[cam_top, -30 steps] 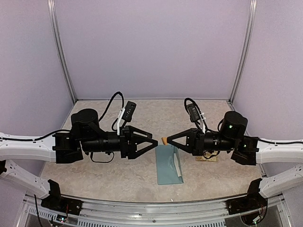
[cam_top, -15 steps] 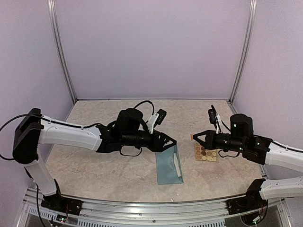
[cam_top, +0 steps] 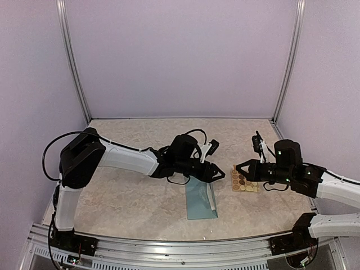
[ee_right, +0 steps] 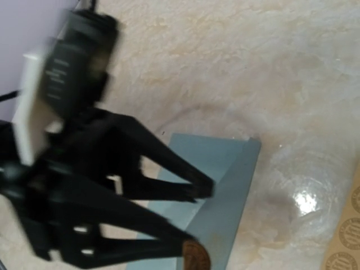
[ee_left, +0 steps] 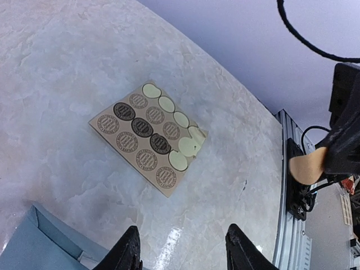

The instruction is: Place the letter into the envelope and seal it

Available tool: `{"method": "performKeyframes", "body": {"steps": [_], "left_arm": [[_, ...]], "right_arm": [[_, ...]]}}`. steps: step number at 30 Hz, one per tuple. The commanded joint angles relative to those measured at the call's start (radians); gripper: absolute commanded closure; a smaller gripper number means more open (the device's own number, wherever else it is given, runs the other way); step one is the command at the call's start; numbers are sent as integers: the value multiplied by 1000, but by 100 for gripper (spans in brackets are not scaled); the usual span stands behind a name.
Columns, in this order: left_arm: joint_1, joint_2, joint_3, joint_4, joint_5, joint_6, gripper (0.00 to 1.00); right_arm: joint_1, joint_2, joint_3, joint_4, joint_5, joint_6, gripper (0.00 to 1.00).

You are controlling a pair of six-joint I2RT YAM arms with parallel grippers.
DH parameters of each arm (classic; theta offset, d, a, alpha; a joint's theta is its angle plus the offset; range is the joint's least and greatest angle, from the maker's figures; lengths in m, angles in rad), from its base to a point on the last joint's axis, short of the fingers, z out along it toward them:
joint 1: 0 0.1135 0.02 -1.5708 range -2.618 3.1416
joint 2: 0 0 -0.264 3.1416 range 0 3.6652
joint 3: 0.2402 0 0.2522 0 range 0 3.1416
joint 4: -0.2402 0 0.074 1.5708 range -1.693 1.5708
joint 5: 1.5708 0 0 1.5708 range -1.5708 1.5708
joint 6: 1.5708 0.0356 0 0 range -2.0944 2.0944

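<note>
From above, a teal-blue rectangular paper envelope (cam_top: 198, 199) lies flat on the beige, marble-veined tabletop (cam_top: 129, 197), long side running away from the arm bases and a pale strip down its right edge. The black two-fingered left claw (cam_top: 221, 174) reaches across to the envelope's far right corner; contact cannot be judged from here. Just right of the envelope lies a yellow-tan rectangular sheet of round stickers (cam_top: 244, 181), with the right claw (cam_top: 236, 167) over its far left edge. In the left wrist view the left claw (ee_left: 185, 250) stands released, fingertips apart with only glossy tabletop (ee_left: 67, 67) between them. The envelope (ee_left: 39, 242) is a folded corner at lower left, the sticker sheet (ee_left: 149, 138) lies ahead, and the right claw (ee_left: 325, 159) pinches a small round tan sticker (ee_left: 306, 166). The blurred right wrist view shows that sticker (ee_right: 194, 256) at the dark fingertips, over the matte envelope (ee_right: 233, 180).
</note>
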Motion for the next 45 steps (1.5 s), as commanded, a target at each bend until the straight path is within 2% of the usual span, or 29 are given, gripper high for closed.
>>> {"method": "performKeyframes", "body": {"steps": [1, 6, 11, 17, 27, 31, 39, 45], "left_arm": [[12, 76, 56, -70, 19, 43, 52], [22, 108, 34, -138, -40, 80, 52], [29, 87, -62, -135, -76, 84, 53], [30, 11, -209, -119, -131, 63, 54], [31, -177, -434, -163, -330, -8, 56], [30, -265, -527, -173, -343, -47, 56], [-2, -452, -699, -179, -338, -150, 56], [-69, -522, -728, -192, -327, -184, 56]], "right_arm": [[-12, -5, 1, -20, 7, -1, 100], [-13, 8, 1, -7, -9, 3, 100], [-15, 28, -5, 22, -37, 4, 100], [-13, 68, -7, 69, -133, -31, 100], [-8, 103, -3, 80, -182, -43, 100], [5, 112, -1, 111, -200, -50, 100], [123, 173, 35, 123, -192, -122, 100], [212, 265, 85, 140, -157, -145, 100]]}}
